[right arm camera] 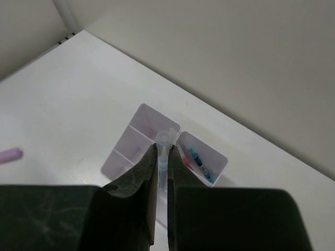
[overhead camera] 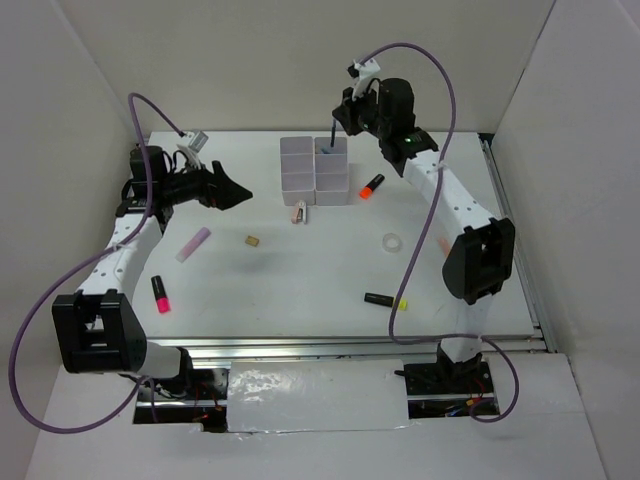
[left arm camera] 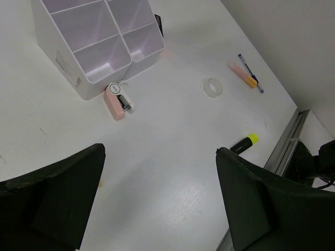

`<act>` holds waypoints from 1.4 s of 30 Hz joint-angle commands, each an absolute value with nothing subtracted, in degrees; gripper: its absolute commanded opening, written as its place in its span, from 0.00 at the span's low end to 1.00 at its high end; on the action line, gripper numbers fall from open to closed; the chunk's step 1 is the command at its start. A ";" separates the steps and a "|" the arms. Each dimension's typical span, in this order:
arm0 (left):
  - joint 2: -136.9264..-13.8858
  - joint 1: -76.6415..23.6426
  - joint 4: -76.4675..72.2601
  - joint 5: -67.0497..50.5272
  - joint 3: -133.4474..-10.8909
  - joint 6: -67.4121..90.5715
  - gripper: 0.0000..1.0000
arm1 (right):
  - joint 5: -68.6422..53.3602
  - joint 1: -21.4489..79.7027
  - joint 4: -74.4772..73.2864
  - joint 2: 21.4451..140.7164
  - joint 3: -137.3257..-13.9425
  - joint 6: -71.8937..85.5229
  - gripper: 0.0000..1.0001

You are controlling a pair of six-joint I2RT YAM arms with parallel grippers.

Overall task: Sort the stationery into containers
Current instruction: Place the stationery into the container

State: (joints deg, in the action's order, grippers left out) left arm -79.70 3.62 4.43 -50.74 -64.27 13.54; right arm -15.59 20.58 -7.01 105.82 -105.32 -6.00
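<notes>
The white bins [overhead camera: 314,168] stand at the back middle of the table. My right gripper [overhead camera: 338,118] hangs over the back right bin, shut on a thin blue pen [overhead camera: 331,138] that points down into it. In the right wrist view the pen [right arm camera: 164,166] is pinched between the fingers [right arm camera: 141,175], above the bins [right arm camera: 135,141]; one bin holds blue and red pens [right arm camera: 201,163]. My left gripper [overhead camera: 238,193] is open and empty, above the table left of the bins. It is also open in its wrist view [left arm camera: 159,152].
On the table lie an orange highlighter [overhead camera: 372,185], a tape ring [overhead camera: 392,243], a yellow highlighter [overhead camera: 386,300], a tan eraser cube [overhead camera: 253,241], a pink marker [overhead camera: 193,244], a pink-and-black marker [overhead camera: 159,294] and a small pink item [overhead camera: 299,212] at the bins' front.
</notes>
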 commanded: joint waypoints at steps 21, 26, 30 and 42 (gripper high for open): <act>-83.50 4.48 -0.18 -51.50 -62.05 12.39 0.99 | -11.07 19.16 8.96 120.32 -111.62 -9.23 0.00; -84.20 4.66 -0.18 -51.86 -62.75 11.78 0.99 | -11.07 18.90 9.58 122.43 -112.23 -10.37 0.07; -84.02 4.83 1.67 -51.68 -62.93 11.25 0.99 | -11.86 18.90 9.15 122.78 -111.89 -11.25 0.45; -79.37 5.19 5.18 -51.24 -62.32 8.18 0.99 | -17.83 14.16 -15.16 101.73 -104.42 -9.65 0.50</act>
State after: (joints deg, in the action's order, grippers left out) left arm -83.20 4.82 5.17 -50.19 -62.33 11.14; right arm -14.57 17.93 -4.51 115.48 -105.10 -9.43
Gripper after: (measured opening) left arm 0.993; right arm 0.525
